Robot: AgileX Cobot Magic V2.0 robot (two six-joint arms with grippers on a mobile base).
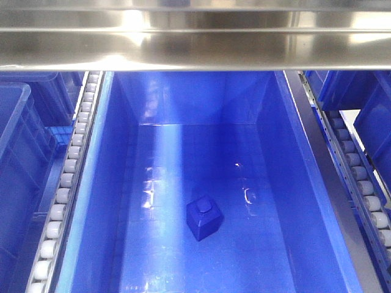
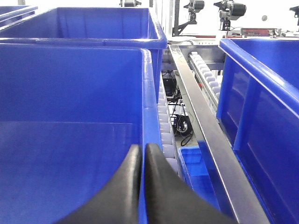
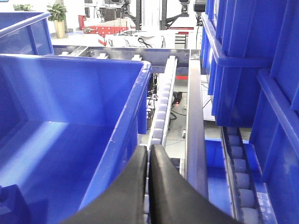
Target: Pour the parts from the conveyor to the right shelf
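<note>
We saw one part (image 1: 204, 217), a small glossy blue block with a square knob on top, lying on the floor of a deep blue bin (image 1: 293, 183) on the conveyor, well apart from the bin walls. The conveyor was in view.

Our left fingers (image 2: 141, 161) were clenched on that bin's right wall rim, and our right fingers (image 3: 148, 161) were clenched on what looked like the same kind of rim, with white rollers (image 3: 161, 112) just beside it.

We judged the slick, smooth plastic rim could slip between the tapered black fingers if the bin were tilted or pulled unevenly, and the bin might roll on the tracks. The loose part would slide easily over the shiny floor. The steel frame was polished and reflective; the rollers were matte white cylinders.
</note>
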